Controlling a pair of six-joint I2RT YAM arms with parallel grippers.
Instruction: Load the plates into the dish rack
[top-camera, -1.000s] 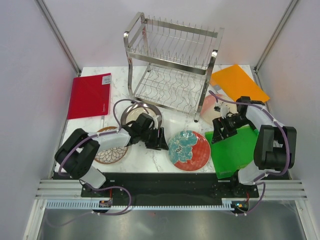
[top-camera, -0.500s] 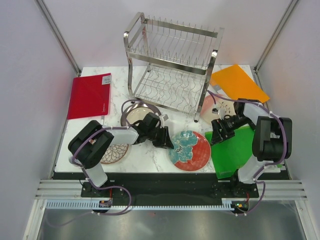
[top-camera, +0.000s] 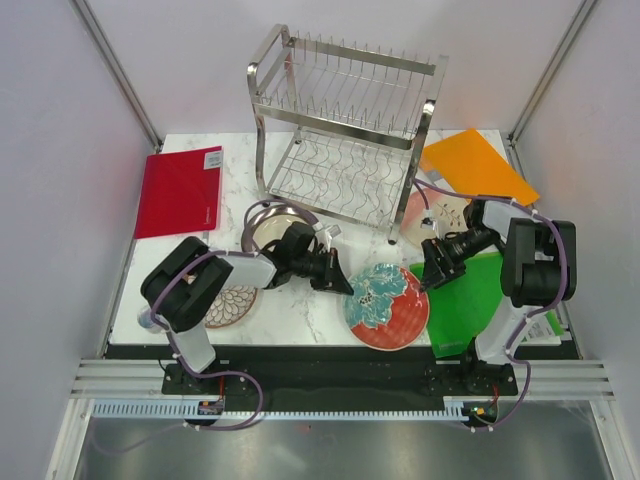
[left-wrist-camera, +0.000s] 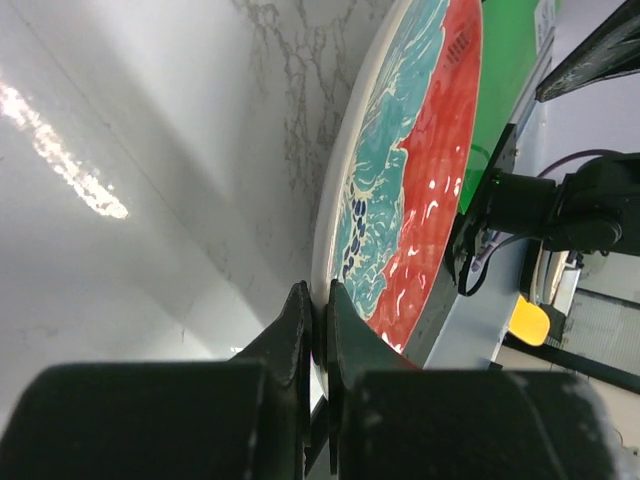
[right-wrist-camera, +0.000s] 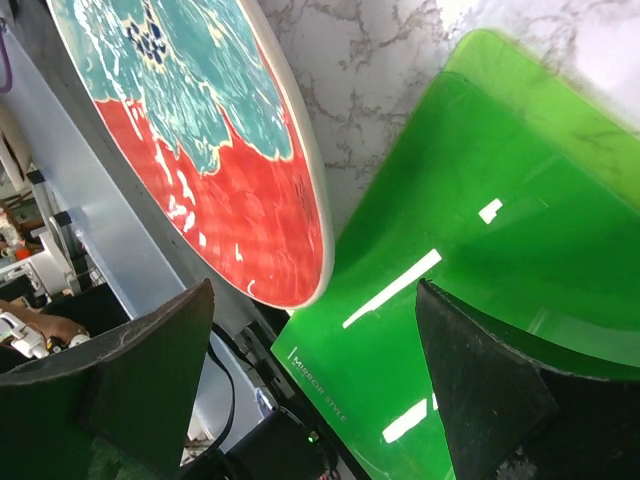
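**Red round dinner plate with teal flower (top-camera: 387, 307) shifted nearer and rightward, its left rim raised**

No plate is seen in the tall two-tier chrome wire dish rack (top-camera: 345, 120) at the far side of the white marble table (top-camera: 300, 315). Loading is therefore judged barely begun, with all four plates still to be racked. The flower plate is found near the table's front edge, its right rim overlapping the flat green rectangular board (top-camera: 470, 300). The plain silvery metal plate (top-camera: 270, 225), the brown plate with white petal pattern (top-camera: 232, 305) and the pink-and-cream plate (top-camera: 445, 212) are left lying flat.

The flower plate's left rim is pinched between the closed fingers of the left pincer (left-wrist-camera: 318, 300). The right pincer (right-wrist-camera: 310, 330) is held wide apart just beside the opposite rim, over the green board, with no contact shown.
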